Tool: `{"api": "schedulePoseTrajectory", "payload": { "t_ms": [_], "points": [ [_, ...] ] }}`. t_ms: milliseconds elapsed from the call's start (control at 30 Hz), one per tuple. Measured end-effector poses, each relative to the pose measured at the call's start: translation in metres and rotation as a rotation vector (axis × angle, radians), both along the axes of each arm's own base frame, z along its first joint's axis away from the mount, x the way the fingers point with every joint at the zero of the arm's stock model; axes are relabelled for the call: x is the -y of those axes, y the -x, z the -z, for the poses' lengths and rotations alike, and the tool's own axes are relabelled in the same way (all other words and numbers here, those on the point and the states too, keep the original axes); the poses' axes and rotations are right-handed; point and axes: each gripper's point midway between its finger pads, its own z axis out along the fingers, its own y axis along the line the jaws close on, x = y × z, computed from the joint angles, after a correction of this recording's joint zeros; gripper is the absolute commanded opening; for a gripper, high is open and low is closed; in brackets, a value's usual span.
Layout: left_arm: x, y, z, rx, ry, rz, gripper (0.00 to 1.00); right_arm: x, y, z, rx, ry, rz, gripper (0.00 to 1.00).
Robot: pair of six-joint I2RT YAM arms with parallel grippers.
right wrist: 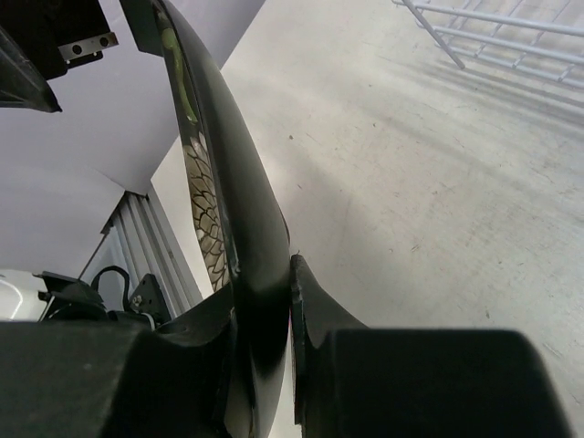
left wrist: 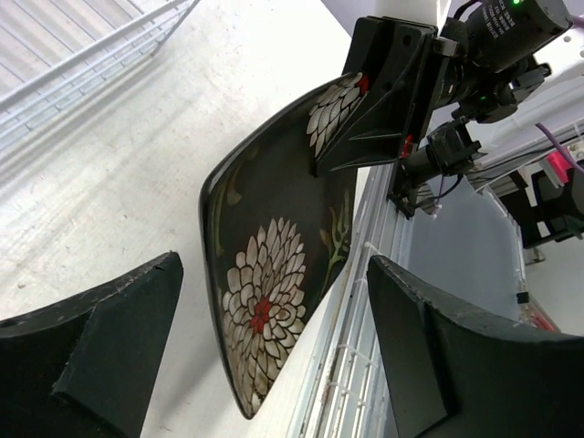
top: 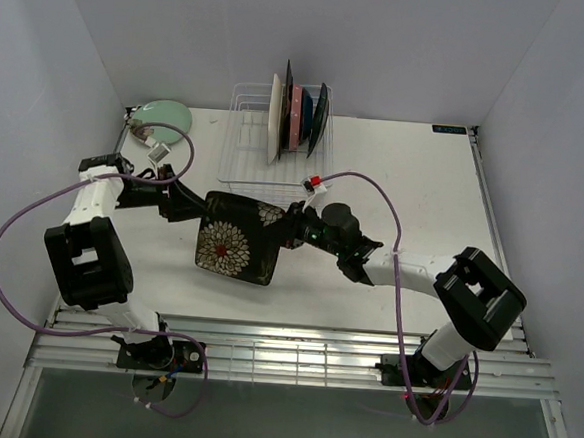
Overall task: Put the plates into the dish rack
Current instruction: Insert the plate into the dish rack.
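Observation:
The dark rectangular floral plate (top: 237, 237) is held tilted above the table in front of the dish rack (top: 247, 141). My right gripper (top: 293, 229) is shut on the plate's right edge; its wrist view shows the jaws clamped on the rim (right wrist: 239, 210). My left gripper (top: 188, 208) is open at the plate's left edge, with its fingers (left wrist: 109, 319) spread wide and the plate (left wrist: 265, 292) ahead of them, untouched. The rack holds several upright plates (top: 297, 117), among them white, pink, blue and dark ones. A round pale green plate (top: 163, 120) lies at the back left.
A small grey connector (top: 156, 150) on the left arm's purple cable lies near the green plate. A slatted metal rail (top: 293, 354) runs along the near table edge. White walls close the sides and back. Rack wires show in both wrist views (left wrist: 91, 73) (right wrist: 493, 36).

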Motion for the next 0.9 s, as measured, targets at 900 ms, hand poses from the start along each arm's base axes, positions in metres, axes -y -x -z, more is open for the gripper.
{"api": "schedulePoseTrajectory", "payload": {
  "t_ms": [900],
  "points": [
    [-0.038,-0.027,-0.164,1.007,-0.495,-0.303,0.98,0.024,-0.063,-0.126,-0.147,0.071,0.325,0.08]
  ]
}}
